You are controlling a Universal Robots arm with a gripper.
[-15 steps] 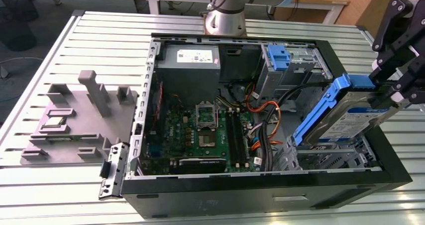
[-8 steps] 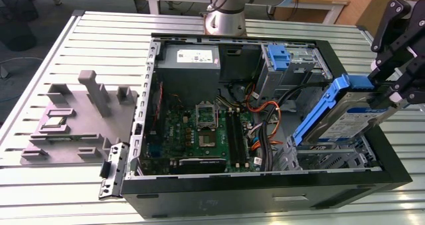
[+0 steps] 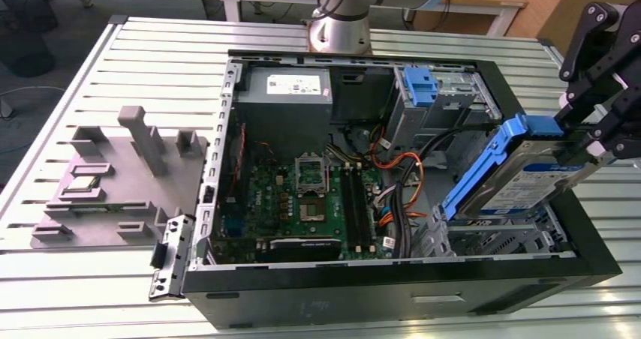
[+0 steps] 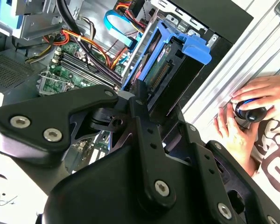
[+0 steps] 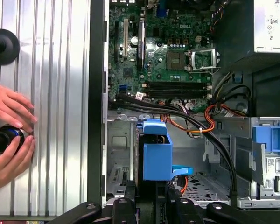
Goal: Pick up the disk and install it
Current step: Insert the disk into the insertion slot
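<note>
The disk (image 3: pixel 541 180), silver with a white-and-blue label and a blue frame (image 3: pixel 488 166), hangs tilted over the open computer case (image 3: pixel 401 286), at the exterior view's right. My gripper (image 3: pixel 589 150) is shut on its upper end. Below it sits the metal drive cage (image 3: pixel 501 238). In the second wrist view the disk (image 4: pixel 170 67) stands edge-on beyond my gripper (image 4: pixel 147 100), connector side showing. In the first wrist view the blue frame (image 5: pixel 156 156) rises from between my fingers (image 5: pixel 123 205), over the cage bay (image 5: pixel 119 154).
The case holds a green motherboard (image 3: pixel 311 196), orange and black cables (image 3: pixel 401 174), a grey power supply box (image 3: pixel 290 88) and a blue latch piece (image 3: pixel 421 84). A grey fixture (image 3: pixel 110 181) lies at the exterior view's left. A person's hands (image 5: pixel 9 130) hold a black knob beside the case.
</note>
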